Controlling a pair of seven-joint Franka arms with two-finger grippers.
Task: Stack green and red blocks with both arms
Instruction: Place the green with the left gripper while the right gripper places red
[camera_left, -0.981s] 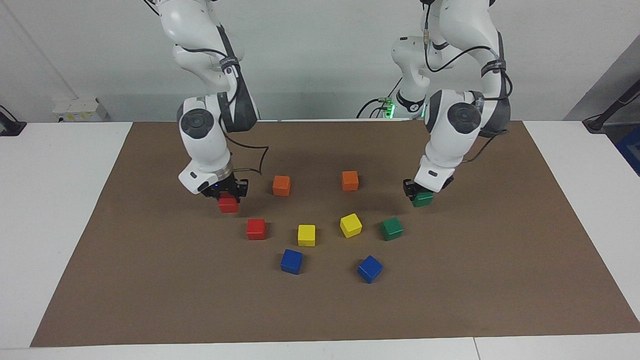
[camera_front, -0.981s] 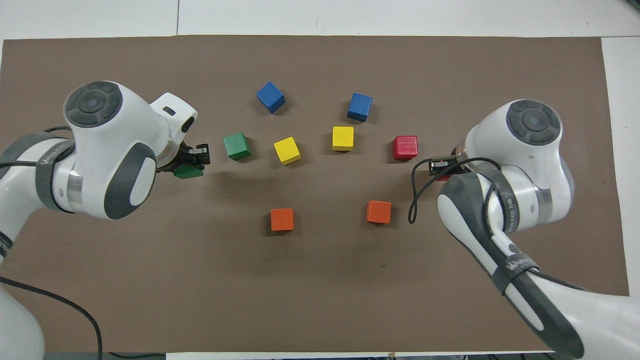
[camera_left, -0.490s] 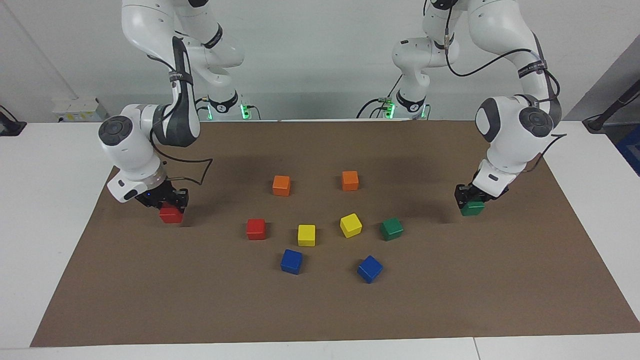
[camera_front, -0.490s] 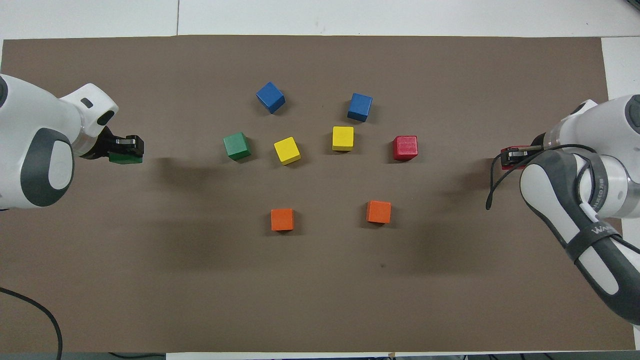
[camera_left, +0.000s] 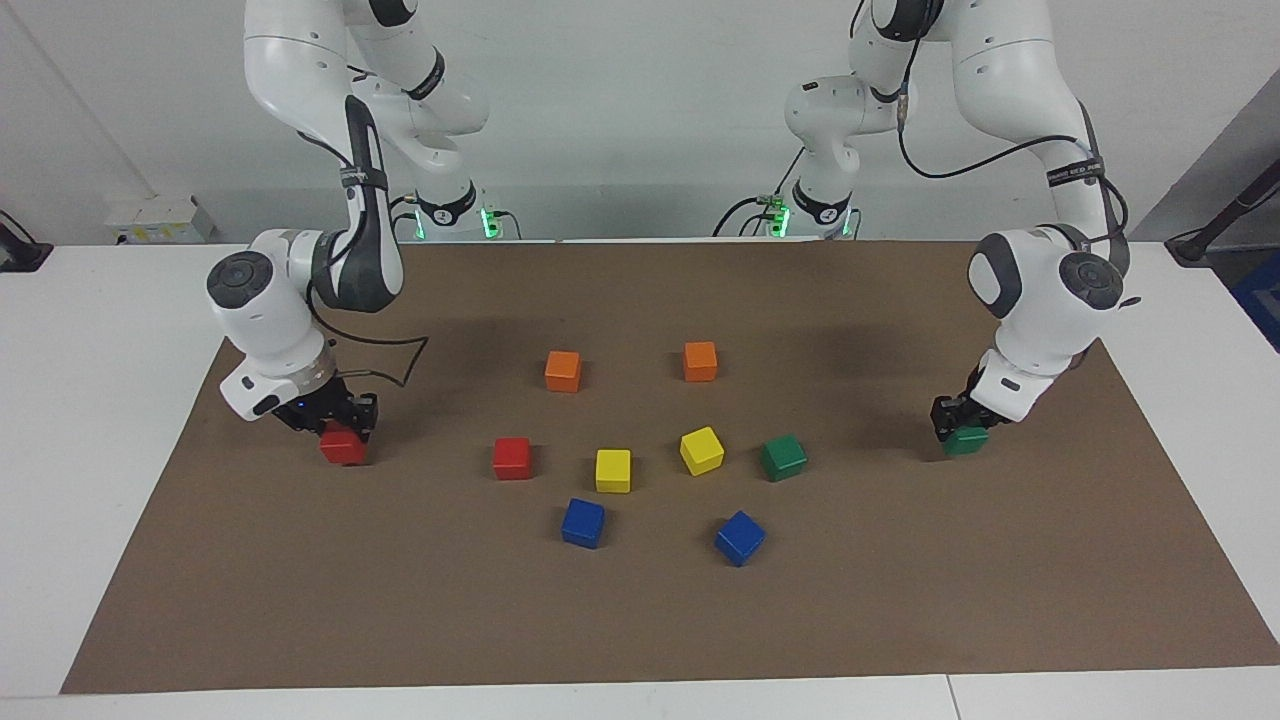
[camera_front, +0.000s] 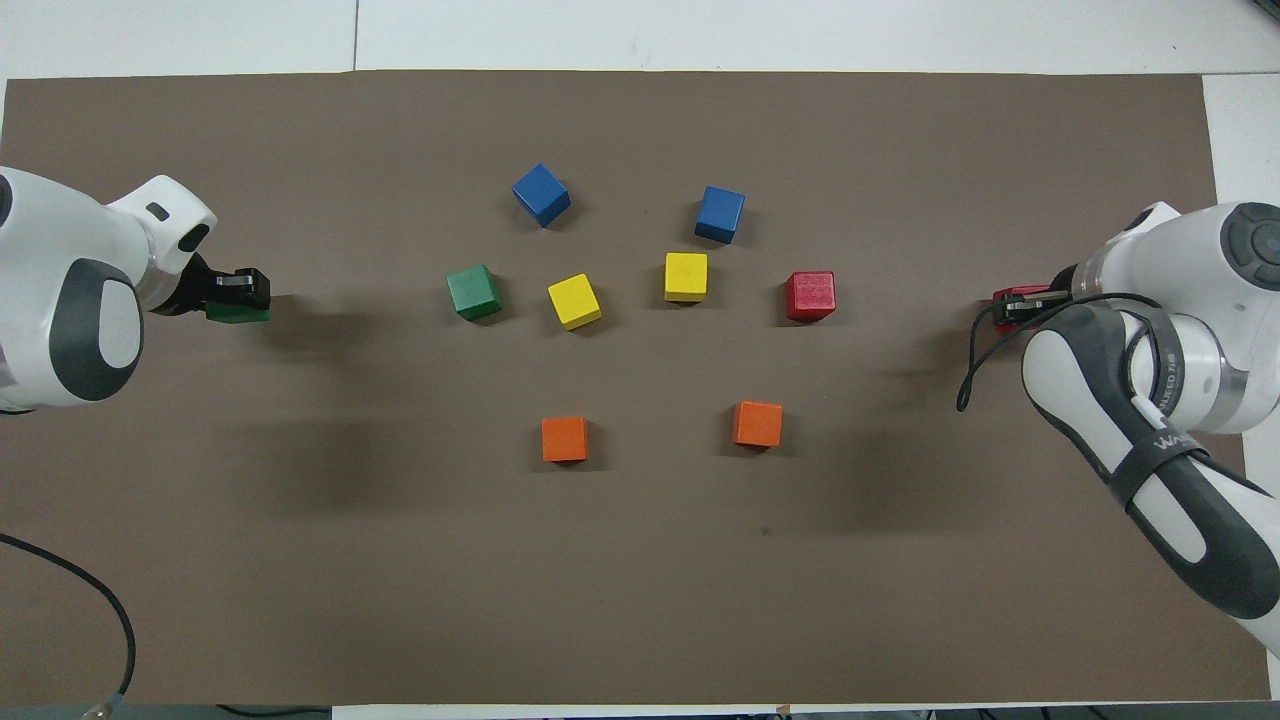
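A white wall stands above a white table covered by a large brown mat, the landmark for every place given here. Two white robot arms reach down to the mat from its robot edge. The left arm bends low at its own end of the mat, and the left gripper is closed on a green block that sits at or just above the mat surface; which of the two cannot be told. The right arm mirrors it at the other end, and the right gripper is closed on a red block, likewise down at the mat. Each held block sits between its gripper's jaws, with its lower part showing beneath them. At the mat's middle lie the loose cubes: a second red block and a second green block, with two yellow cubes between them, two orange cubes nearer the robots and two blue cubes farther away. No block rests on another, so the stacking appears barely begun: each arm seems to be setting down a base block, and the two middle blocks are not yet placed on top.
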